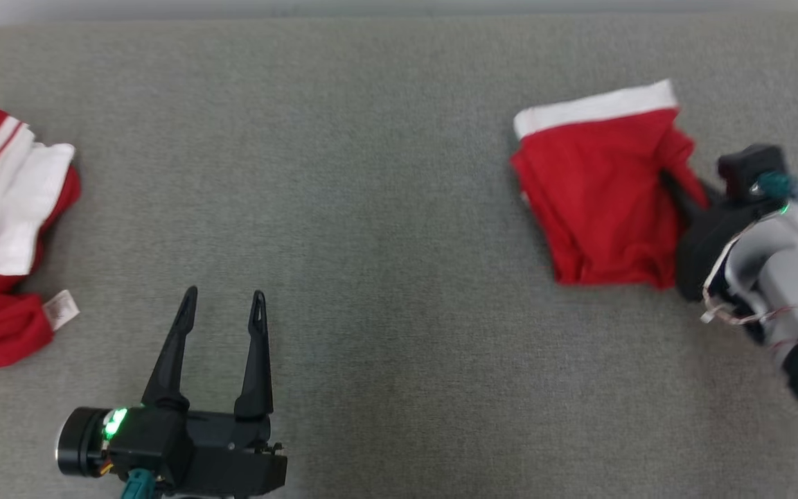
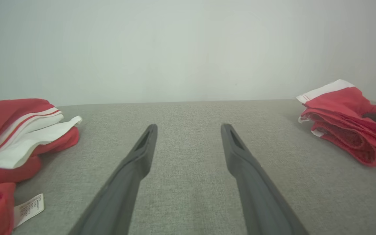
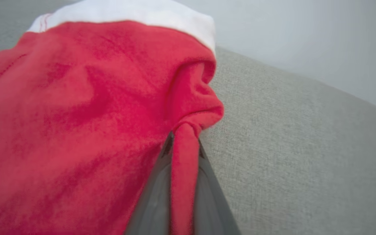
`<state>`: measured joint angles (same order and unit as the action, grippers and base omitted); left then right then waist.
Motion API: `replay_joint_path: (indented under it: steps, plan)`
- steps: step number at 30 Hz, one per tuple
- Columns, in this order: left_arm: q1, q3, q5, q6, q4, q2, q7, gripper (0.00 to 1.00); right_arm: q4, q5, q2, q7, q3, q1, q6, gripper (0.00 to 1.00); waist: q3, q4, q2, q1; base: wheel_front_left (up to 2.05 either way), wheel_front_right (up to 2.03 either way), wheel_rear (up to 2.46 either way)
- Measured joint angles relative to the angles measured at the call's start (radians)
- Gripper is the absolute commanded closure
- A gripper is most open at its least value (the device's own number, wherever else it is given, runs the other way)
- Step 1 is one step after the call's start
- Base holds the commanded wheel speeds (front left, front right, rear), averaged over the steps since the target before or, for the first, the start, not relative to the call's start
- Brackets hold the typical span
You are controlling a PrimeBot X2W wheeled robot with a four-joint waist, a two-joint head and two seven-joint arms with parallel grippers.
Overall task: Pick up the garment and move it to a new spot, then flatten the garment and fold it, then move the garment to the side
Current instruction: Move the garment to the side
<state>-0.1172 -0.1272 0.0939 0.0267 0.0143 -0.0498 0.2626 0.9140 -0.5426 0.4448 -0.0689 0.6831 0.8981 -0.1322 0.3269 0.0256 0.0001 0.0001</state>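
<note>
The folded red shorts [image 1: 596, 201] lie at 2 o'clock in the head view on the grey cloth-covered desk [image 1: 385, 208], with their white waistband [image 1: 593, 109] along the 12 o'clock edge. The right claw [image 3: 184, 143] is closed on a thin ridge of red cloth at their 3 o'clock edge. The left claw [image 1: 224, 296] hangs at 7 o'clock, fingers spread, holding nothing. A second red-and-white garment [image 1: 4, 208] sits at 9 o'clock. The shorts look like light, limp knit: a 1-point pinch will likely let the layers slump and unfold, so dragging them low, or gripping the thicker waistband through all layers, seems safer
</note>
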Motion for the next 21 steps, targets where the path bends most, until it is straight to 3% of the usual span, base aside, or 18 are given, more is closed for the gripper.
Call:
replay_joint_path:
  steps: [8,21]
  plan:
    - [-0.041,0.010,-0.043,0.007,0.022,-0.013,0.000,0.00,-0.019,-0.053,0.164,0.006,0.149,0.146,0.000,1.00,0.098,-0.089,0.0000,0.0000,0.00,0.00,0.00]
    - [-0.043,0.030,-0.069,0.001,0.071,-0.056,0.000,0.00,0.014,-0.091,0.272,-0.022,0.288,0.308,0.000,1.00,0.195,-0.226,0.0001,0.0000,0.00,0.00,0.00]
